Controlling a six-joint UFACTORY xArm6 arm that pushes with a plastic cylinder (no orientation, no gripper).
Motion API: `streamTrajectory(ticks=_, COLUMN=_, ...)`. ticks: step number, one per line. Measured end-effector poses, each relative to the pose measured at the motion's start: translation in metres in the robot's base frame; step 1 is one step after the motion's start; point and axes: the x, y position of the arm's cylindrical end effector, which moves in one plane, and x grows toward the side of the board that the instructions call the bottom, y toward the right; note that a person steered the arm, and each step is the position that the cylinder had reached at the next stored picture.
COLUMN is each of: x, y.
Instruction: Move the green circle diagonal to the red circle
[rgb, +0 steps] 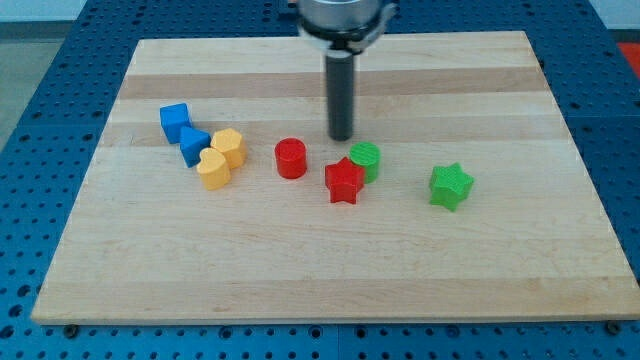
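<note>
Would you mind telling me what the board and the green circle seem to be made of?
The board looks like pale, unvarnished wood: lengthwise grain and joined strips show. The green circle, just right of my tip, looks like matte plastic, uniformly coloured; painted wood can't be excluded.

The green circle (366, 160) sits just below-right of the tip (341, 138), touching the red star (343, 181). The red circle (291, 158) lies toward the view's left of the tip, and the green star (450, 186) lies farther right.
</note>
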Motion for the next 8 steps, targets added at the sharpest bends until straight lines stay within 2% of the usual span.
streamTrajectory(ticks=1, x=0.015, y=0.076)
streamTrajectory(ticks=2, x=0.08, y=0.122)
streamTrajectory(ticks=4, x=0.096, y=0.114)
streamTrajectory(ticks=5, x=0.105, y=0.144)
streamTrajectory(ticks=6, x=0.133, y=0.144)
streamTrajectory(ticks=8, x=0.142, y=0.13)
